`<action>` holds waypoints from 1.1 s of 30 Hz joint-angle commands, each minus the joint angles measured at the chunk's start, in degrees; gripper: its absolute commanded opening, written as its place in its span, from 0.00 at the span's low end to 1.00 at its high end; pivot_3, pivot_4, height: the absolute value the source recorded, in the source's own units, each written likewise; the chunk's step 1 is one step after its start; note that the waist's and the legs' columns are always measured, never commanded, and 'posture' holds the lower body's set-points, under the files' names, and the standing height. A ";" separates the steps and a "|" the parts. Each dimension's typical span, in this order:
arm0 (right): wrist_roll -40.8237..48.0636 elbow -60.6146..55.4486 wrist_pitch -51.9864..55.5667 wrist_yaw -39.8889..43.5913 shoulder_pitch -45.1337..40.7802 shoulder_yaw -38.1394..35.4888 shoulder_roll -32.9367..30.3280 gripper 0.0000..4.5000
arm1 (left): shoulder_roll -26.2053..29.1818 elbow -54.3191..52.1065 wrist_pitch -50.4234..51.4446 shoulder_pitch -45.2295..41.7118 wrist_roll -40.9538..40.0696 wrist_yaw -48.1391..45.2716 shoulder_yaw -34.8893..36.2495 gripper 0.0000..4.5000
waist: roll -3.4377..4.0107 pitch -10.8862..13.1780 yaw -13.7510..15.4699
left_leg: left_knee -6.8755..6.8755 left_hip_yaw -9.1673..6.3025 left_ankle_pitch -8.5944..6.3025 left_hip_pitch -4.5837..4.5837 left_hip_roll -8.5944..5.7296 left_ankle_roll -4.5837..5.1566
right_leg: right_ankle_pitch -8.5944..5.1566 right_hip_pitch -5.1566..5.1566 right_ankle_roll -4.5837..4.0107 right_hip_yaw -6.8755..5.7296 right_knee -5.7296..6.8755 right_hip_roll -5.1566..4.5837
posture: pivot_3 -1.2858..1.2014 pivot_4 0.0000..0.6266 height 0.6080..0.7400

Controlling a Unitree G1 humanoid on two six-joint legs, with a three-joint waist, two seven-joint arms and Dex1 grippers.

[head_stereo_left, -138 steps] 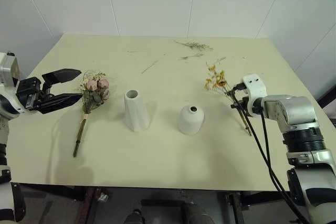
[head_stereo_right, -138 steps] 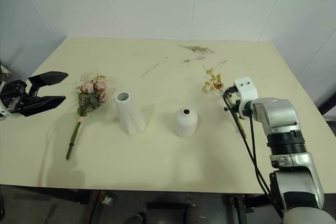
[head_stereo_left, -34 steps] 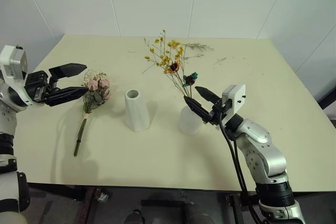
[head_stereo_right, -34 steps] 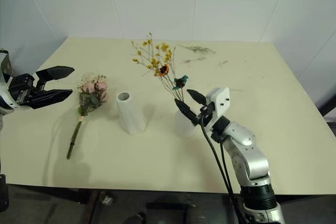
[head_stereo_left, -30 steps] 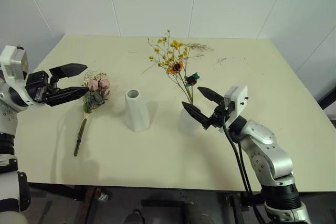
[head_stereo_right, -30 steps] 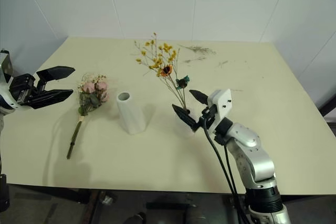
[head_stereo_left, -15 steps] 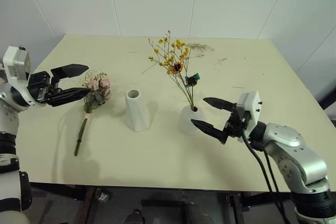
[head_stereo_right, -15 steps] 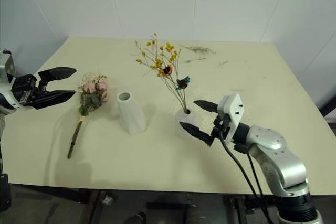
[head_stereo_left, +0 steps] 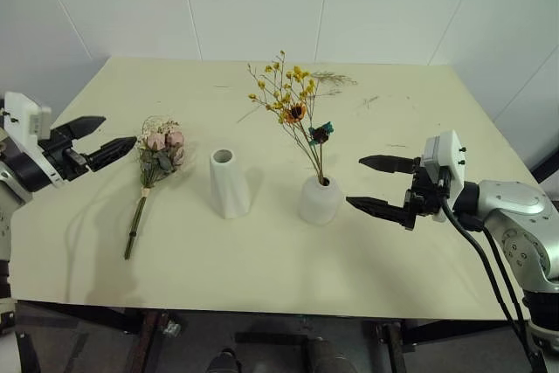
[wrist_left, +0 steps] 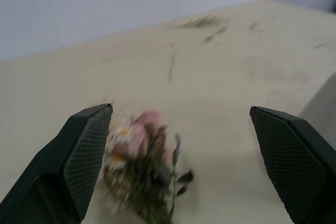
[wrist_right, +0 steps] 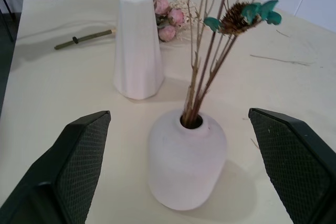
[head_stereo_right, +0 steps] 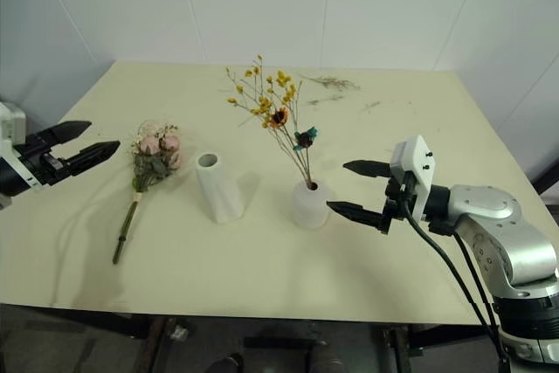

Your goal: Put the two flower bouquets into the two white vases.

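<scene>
Since half a second ago your right claw (head_stereo_left: 376,184) has backed off to the right of the round vase (head_stereo_left: 320,201), jaws wide and empty, leaving the yellow bouquet (head_stereo_left: 294,113) standing in it. Your left claw (head_stereo_left: 98,139), also wide and empty, hangs just left of the rose bouquet (head_stereo_left: 155,158) lying on the bench (head_stereo_left: 262,259), likely lining up a pick for the empty tall vase (head_stereo_left: 228,183).

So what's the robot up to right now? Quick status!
Both tools open, empty. Yellow flowers standing in round vase. Roses lying on table, tall vase empty. Nothing in the way.
</scene>
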 commanded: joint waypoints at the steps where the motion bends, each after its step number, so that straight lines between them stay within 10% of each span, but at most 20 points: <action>1: -0.99 1.30 -2.43 2.03 -2.29 -0.31 -0.60 0.99 | 2.50 -6.75 9.60 0.57 2.70 6.83 -0.75 1.00 | 0.00 0.00 -0.01 | 0.00 0.00 0.00 0.00 0.00 0.00 | 0.00 0.00 0.00 0.00 0.00 0.01 | 0.52 0.24 1.00; 16: -0.37 5.26 -6.30 12.61 -4.96 -0.68 -0.91 0.99 | 2.85 -11.80 47.81 -9.95 5.20 16.64 -14.34 1.00 | -0.02 0.01 -0.21 | 0.00 0.00 -0.02 -0.04 -0.02 -0.04 | 0.06 0.06 0.10 -0.01 -0.18 0.01 | 0.52 0.24 1.00; 33: -2.15 6.13 -7.26 12.90 -5.63 -0.59 -0.42 1.00 | -2.66 -0.34 48.84 -15.85 9.52 17.23 -18.56 0.91 | -0.02 0.01 0.03 | 0.01 -0.01 -0.02 -0.04 -0.03 -0.05 | 0.06 0.06 0.11 -0.02 -0.16 0.01 | 0.52 0.24 1.00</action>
